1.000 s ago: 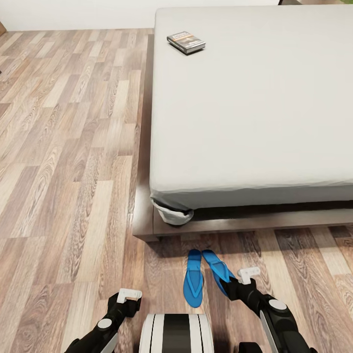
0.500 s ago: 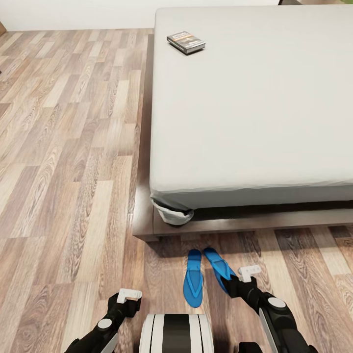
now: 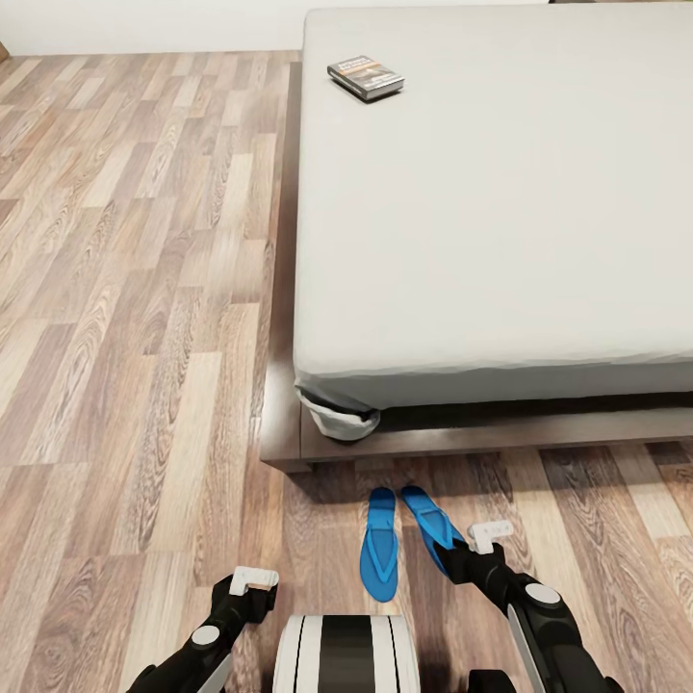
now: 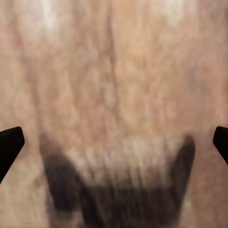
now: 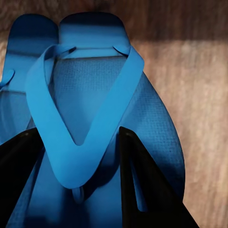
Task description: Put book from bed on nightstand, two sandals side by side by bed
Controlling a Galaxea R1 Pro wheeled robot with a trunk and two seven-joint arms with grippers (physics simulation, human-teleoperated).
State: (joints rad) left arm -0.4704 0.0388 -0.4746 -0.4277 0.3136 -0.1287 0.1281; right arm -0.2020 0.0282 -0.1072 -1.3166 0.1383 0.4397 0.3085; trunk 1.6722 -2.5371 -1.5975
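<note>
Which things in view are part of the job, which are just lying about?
Job:
- book, on the bed
- two sandals: left one flat on the floor, right one with the right claw around its strap

Lying about:
- white cloth at the bed's corner
- left claw, open over the wood floor

Open floor (image 3: 135, 289) left of bed (image 3: 500, 192)
</note>
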